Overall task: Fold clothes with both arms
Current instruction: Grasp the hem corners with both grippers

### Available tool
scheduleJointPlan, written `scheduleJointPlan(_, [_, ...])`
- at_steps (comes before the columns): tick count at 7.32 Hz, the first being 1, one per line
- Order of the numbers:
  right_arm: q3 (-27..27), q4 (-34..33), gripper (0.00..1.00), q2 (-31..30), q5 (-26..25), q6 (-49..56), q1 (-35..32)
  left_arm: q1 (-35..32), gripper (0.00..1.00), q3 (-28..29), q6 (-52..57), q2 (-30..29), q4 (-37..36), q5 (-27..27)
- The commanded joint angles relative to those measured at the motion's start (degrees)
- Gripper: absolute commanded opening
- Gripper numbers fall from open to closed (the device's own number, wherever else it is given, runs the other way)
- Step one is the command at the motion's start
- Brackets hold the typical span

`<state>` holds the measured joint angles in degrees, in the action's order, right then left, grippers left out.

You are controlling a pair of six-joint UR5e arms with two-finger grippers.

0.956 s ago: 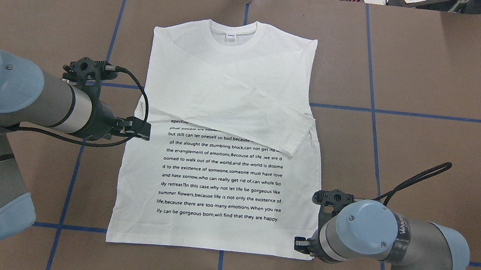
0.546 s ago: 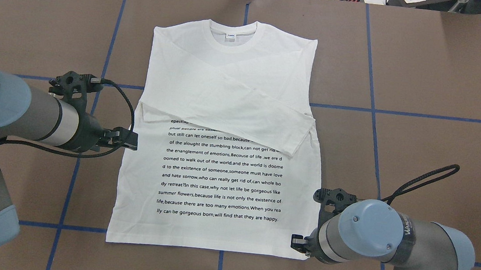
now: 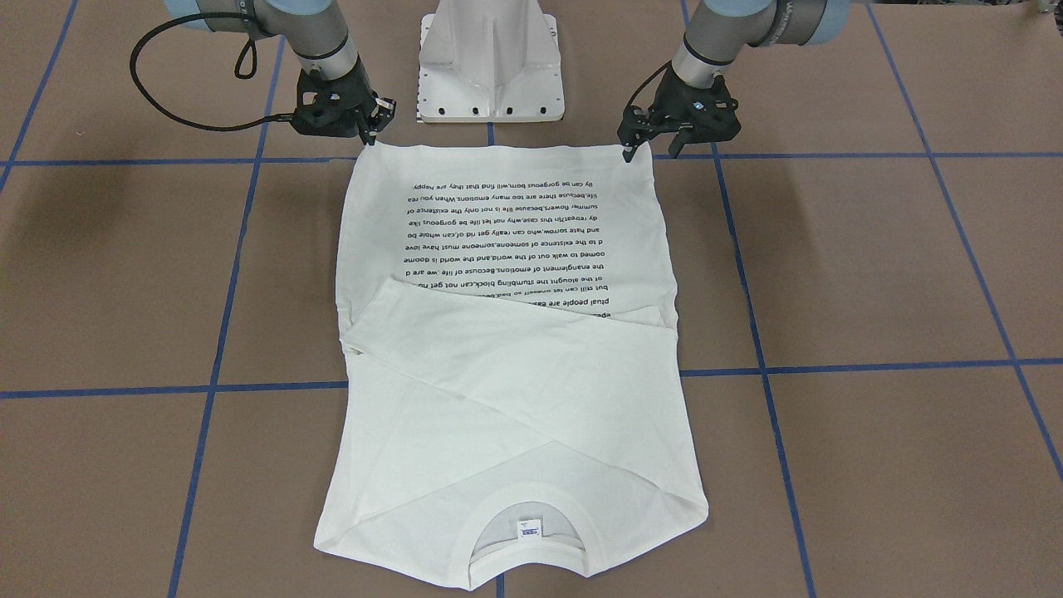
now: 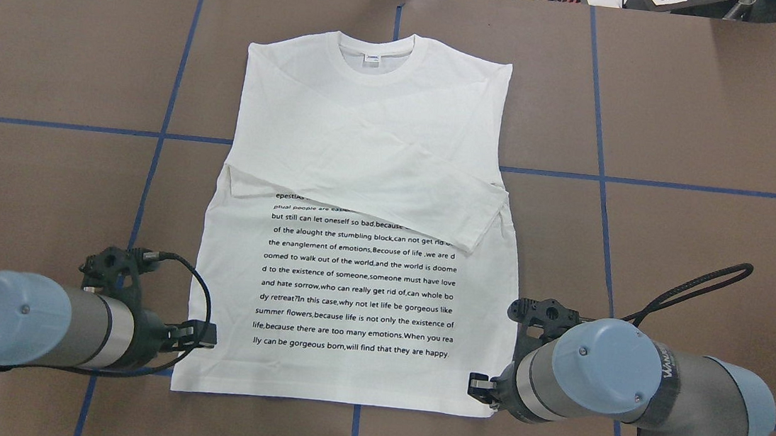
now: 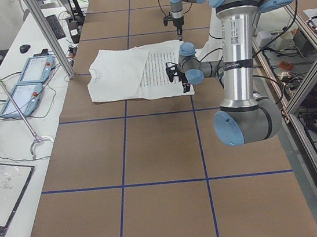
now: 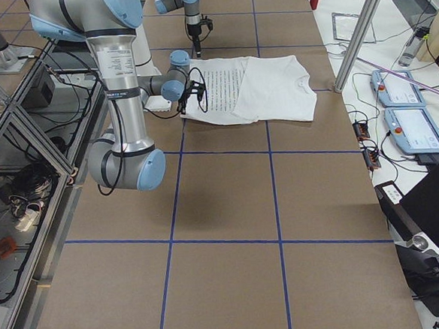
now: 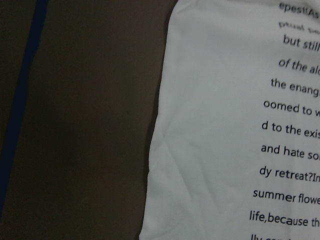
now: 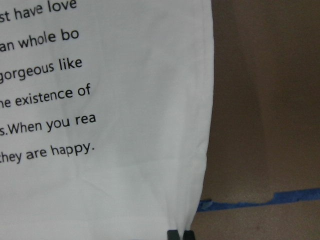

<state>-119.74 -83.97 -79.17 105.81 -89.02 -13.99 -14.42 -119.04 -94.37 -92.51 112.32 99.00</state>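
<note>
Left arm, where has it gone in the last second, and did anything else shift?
The left gripper slid back toward the robot along the shirt's left edge, from mid-body to the hem corner. No grasp or release shows. The right gripper stayed at the other hem corner; it has lifted that corner a little.

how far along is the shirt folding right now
Done: both sleeves lie crossed over the white T-shirt's chest. In hand: the right gripper is at one hem corner, its fingers nearly together; the left gripper hangs open by the other corner. Left: the hem isn't folded up yet, so lifting it toward the collar likely comes next.
</note>
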Motion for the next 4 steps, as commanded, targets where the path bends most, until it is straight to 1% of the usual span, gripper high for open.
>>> scheduleJointPlan(1, [0.1,1.1,0.00,0.0,0.0,0.1,-0.2,5.0,0.90,0.9,-3.0,-0.3,-3.1,-1.4])
scheduleJointPlan(2, [0.1,1.1,0.00,0.0,0.0,0.1,-0.2,5.2,0.92,1.0,-2.6,-0.2,-3.2,-1.4])
scheduleJointPlan(3, [0.1,1.1,0.00,0.0,0.0,0.1,-0.2,5.2,0.98,1.3,-2.4,-0.1,-3.2,-1.8])
scheduleJointPlan(4, [0.1,1.1,0.00,-0.1,0.0,0.1,-0.4,5.2,0.98,1.4,-2.4,-0.2,-3.2,-1.8])
